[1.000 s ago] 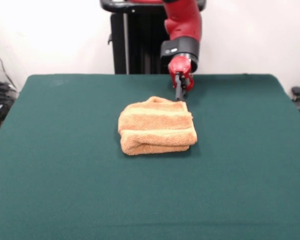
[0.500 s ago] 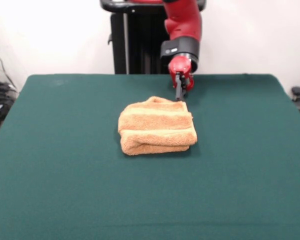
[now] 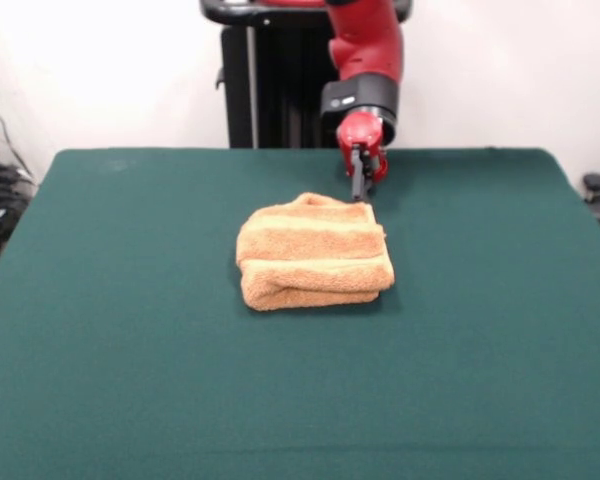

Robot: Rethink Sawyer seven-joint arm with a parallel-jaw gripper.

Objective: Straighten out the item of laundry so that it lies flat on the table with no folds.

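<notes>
The tool hangs from the red arm, its dark fingers slanting down toward the camera and seen as one thin stem; its tip sits at the far edge of the hand towel, at the corner nearest the pedestal. Whether it pinches cloth there or only touches it cannot be told.

Just below and in front of the tool, the towel lies bunched and folded over itself in a thick, roughly rectangular pad. Its long axis runs crosswise, from one side of the surface to the other, square to the line from tool to camera. It is orange-tan terry, fluffy, with soft ridges running along its length and a rolled, rounded fold on the edge away from the tool.

The surface beyond it is plain dark green felt-like cloth, flat and broad, reaching well out on every side of the towel.
</notes>
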